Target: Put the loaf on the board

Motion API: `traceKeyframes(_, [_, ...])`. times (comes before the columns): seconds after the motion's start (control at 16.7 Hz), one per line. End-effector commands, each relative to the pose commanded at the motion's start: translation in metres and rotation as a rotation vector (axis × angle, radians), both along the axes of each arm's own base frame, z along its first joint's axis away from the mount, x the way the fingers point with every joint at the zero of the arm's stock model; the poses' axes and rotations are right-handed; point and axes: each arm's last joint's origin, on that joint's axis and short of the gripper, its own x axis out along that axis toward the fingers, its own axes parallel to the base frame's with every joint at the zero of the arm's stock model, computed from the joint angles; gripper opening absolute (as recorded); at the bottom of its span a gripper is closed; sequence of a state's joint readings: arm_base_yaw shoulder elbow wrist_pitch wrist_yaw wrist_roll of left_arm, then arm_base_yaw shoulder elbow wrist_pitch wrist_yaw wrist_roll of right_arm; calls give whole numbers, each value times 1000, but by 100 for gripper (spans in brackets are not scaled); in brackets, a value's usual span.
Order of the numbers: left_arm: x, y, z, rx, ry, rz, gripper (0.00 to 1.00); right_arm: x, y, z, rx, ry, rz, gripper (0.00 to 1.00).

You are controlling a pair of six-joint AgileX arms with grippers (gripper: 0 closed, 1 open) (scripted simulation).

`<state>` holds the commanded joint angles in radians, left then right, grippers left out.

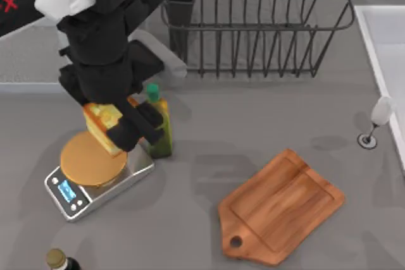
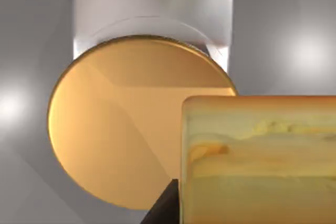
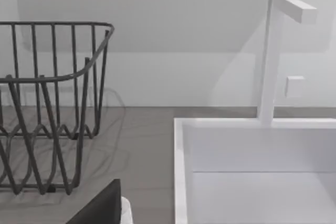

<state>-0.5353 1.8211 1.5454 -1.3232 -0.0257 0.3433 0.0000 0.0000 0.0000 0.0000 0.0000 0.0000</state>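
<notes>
The loaf (image 1: 103, 126), a pale yellow block with a golden-brown crust, is held in my left gripper (image 1: 120, 129), which is shut on it. It sits over the back edge of a kitchen scale's round orange plate (image 1: 92, 161). The left wrist view shows the loaf (image 2: 262, 161) close up over that orange plate (image 2: 121, 124), with one dark fingertip (image 2: 167, 208) beside it. The board (image 1: 285, 208), reddish-brown wood with a handle hole, lies flat at the front right, far from the loaf. A dark part of my right gripper (image 3: 102, 208) shows in the right wrist view.
A green-capped oil bottle (image 1: 159, 128) stands right beside the loaf. A wire dish rack (image 1: 253, 23) fills the back. A wine glass (image 1: 378, 118) and a white sink (image 1: 387, 42) are at the right. Another bottle (image 1: 60, 261) stands at the front left.
</notes>
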Motion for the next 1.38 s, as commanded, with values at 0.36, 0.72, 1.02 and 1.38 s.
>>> traceKeyframes(0.36, [-41, -113, -4, -47, -58, 263, 0, 0, 0, 0, 0, 0, 0, 100])
traceKeyframes(0.72, [-61, -180, -32, -66, -50, 604, 0, 0, 0, 0, 0, 0, 0, 100])
traceKeyframes(1.02, [-56, -201, -59, -40, -31, 826, 0, 0, 0, 0, 0, 0, 0, 100])
traceKeyframes(1.38, [-54, -203, -64, -33, -28, 855, 0, 0, 0, 0, 0, 0, 0, 100])
